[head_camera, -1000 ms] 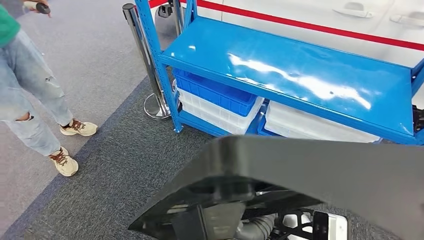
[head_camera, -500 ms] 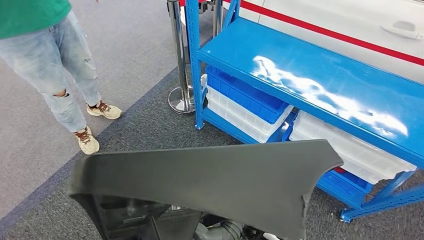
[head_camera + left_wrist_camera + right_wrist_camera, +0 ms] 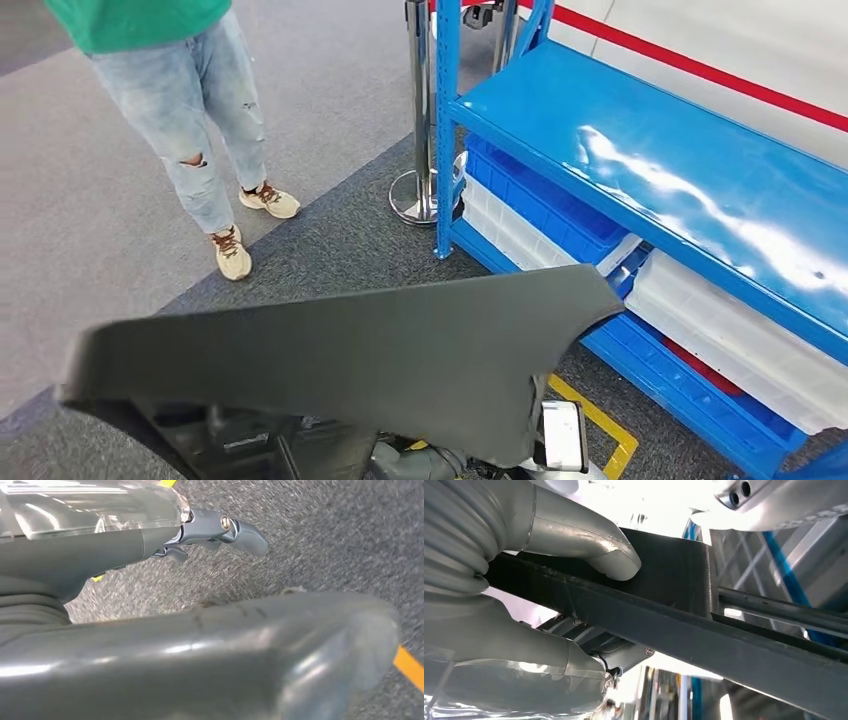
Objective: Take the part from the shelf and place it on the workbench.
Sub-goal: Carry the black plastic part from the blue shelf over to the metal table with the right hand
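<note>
The part (image 3: 380, 360) is a large dark grey moulded panel, held up low in front of me across the bottom of the head view. In the right wrist view my right hand (image 3: 524, 630) grips a dark rib of the part (image 3: 674, 580), thumb (image 3: 589, 545) pressed on one side and fingers under the other. In the left wrist view my left hand (image 3: 150, 545) has its fingers (image 3: 235, 527) stretched out and its thumb (image 3: 225, 650) apart from them. Grey carpet shows between them, and nothing is in its grasp.
The blue shelf (image 3: 650, 160) stands to the right, with blue bins (image 3: 540, 200) and white bins (image 3: 730, 340) beneath it. A chrome stanchion (image 3: 420, 100) stands at its corner. A person in jeans (image 3: 200, 110) stands on the left. A yellow floor line (image 3: 600, 420) runs by the shelf's foot.
The whole view has swung left: the shelf has slid to the right of the picture and the person toward the middle. The part now lies further left in the picture.
</note>
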{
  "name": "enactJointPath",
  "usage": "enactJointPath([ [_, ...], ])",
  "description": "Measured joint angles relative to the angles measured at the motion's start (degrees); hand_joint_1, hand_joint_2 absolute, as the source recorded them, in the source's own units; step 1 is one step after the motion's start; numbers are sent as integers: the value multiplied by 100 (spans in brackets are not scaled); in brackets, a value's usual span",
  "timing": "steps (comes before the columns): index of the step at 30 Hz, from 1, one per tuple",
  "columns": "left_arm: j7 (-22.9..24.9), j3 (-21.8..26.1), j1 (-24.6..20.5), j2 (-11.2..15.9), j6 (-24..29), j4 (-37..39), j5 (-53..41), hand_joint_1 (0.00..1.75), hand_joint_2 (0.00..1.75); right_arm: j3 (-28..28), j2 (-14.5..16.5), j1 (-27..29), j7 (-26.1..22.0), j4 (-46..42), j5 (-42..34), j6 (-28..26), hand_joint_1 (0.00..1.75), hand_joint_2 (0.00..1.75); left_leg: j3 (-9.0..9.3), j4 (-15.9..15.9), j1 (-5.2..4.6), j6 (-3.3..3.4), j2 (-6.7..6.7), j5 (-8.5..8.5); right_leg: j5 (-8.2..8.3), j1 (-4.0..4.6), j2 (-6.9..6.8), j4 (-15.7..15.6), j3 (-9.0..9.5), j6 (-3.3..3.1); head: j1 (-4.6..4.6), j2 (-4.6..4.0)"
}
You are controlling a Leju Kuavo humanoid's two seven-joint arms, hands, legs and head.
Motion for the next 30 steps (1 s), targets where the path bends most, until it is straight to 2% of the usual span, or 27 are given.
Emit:
enactJointPath([
  [1,-2,0,-1,0,0,0,1,0,0,11,0,-5,1,25,-6,5,161,175,-103,233,3,-6,36,-62,-8,14,-88,1,3,-8,1,0],
  [2,-4,0,6,0,0,0,1,0,0,22,1,-14,1,48,-10,8,161,175,-96,245,3,-4,53,-15,-15,24,-165,1,8,-12,-1,0],
  [3,-8,0,12,1,0,0,1,0,0,31,3,-28,1,68,-12,8,161,175,32,20,0,10,73,131,-23,33,-234,1,18,-13,-1,0],
  [4,-10,0,15,1,0,0,1,0,0,37,7,-48,2,84,-13,8,161,175,254,-381,-10,40,131,325,-34,41,-298,1,32,-10,-1,0],
  [6,-16,0,-3,3,0,0,2,0,0,43,18,-92,2,103,-14,14,161,175,651,-1121,-72,128,338,559,-54,65,-407,0,53,9,-1,0],
  [7,-18,0,-12,3,0,0,3,0,0,47,22,-109,2,109,-14,17,161,175,743,-1305,-104,168,403,593,-60,75,-453,0,58,26,-1,0],
  [8,-19,0,-14,3,0,0,4,0,0,53,25,-122,2,117,-15,20,161,175,753,-1352,-131,196,414,579,-62,81,-497,-5,61,45,1,0],
  [9,-21,1,-9,4,0,0,5,0,0,61,29,-135,2,126,-15,20,161,175,744,-1371,-138,221,352,600,-59,83,-541,-16,71,68,-1,0],
  [10,-20,1,3,3,-2,0,7,0,0,70,37,-148,3,135,-15,20,161,175,756,-1410,-118,246,301,625,-73,81,-537,-16,85,98,3,0],
  [12,-18,2,7,-4,-10,0,12,0,0,89,51,-180,3,154,-19,22,161,175,796,-1509,-76,310,201,686,-231,68,-325,164,31,141,6,-1],
  [14,-14,2,-13,-18,-14,0,17,0,0,111,49,-198,11,186,-18,21,161,175,808,-1548,-54,346,90,718,-582,54,-52,777,-246,157,11,-1],
  [15,-9,2,-21,-25,-10,0,19,0,0,125,44,-200,15,209,-15,16,161,175,799,-1541,-54,350,25,721,-741,51,0,1158,-432,163,14,0],
  [16,-3,2,-23,-33,-6,0,20,0,0,143,40,-200,20,235,-10,11,161,175,792,-1531,-53,350,-48,721,-814,46,19,1437,-574,172,14,0],
  [17,2,2,-20,-43,-1,0,20,0,0,159,39,-202,21,259,-7,6,161,175,789,-1516,-49,345,-125,717,-773,37,25,1529,-631,182,14,0],
  [18,6,2,-18,-50,3,0,20,0,0,172,38,-206,21,277,-5,3,161,175,787,-1493,-41,334,-205,710,-620,22,37,1393,-580,191,14,0],
  [19,8,2,-16,-59,4,0,20,0,0,179,38,-212,21,289,-5,-2,161,175,784,-1457,-30,312,-286,695,-389,-3,84,1059,-430,203,14,0],
  [21,7,3,-24,-72,-4,0,26,0,0,184,38,-231,19,304,-4,-28,161,175,739,-1350,-11,245,-435,652,-108,-62,348,394,-133,221,13,0],
  [22,4,4,-30,-77,-9,0,36,0,0,186,38,-238,15,309,-2,-49,161,175,699,-1306,-4,204,-498,641,-63,-75,465,213,-60,222,12,0],
  [23,0,6,-31,-80,-14,0,49,0,0,190,38,-245,10,313,3,-68,161,175,658,-1283,3,165,-556,643,-87,-71,532,167,-52,208,13,0],
  [25,-13,13,-16,-90,-15,0,74,0,0,210,39,-277,-8,315,43,-104,161,175,597,-1282,25,94,-653,666,-64,-52,443,157,-66,150,13,0],
  [26,-19,17,-5,-104,-14,2,81,0,0,229,40,-301,-18,313,81,-124,161,175,570,-1247,22,66,-583,647,-54,-51,376,144,-60,112,10,0],
  [27,-26,20,-2,-118,-14,3,86,0,0,252,41,-323,-31,305,117,-147,161,175,513,-1129,14,42,-445,579,-45,-50,302,127,-52,76,-2,0],
  [29,-38,22,-21,-150,-13,7,91,0,0,297,39,-348,-62,287,173,-182,161,175,241,-538,-5,10,-79,272,-42,-21,138,108,-41,21,-23,-1],
  [30,-43,22,-34,-160,-13,7,94,0,0,320,38,-353,-76,280,183,-190,161,175,50,-133,-2,3,12,95,-46,2,49,107,-41,3,-30,-1],
])
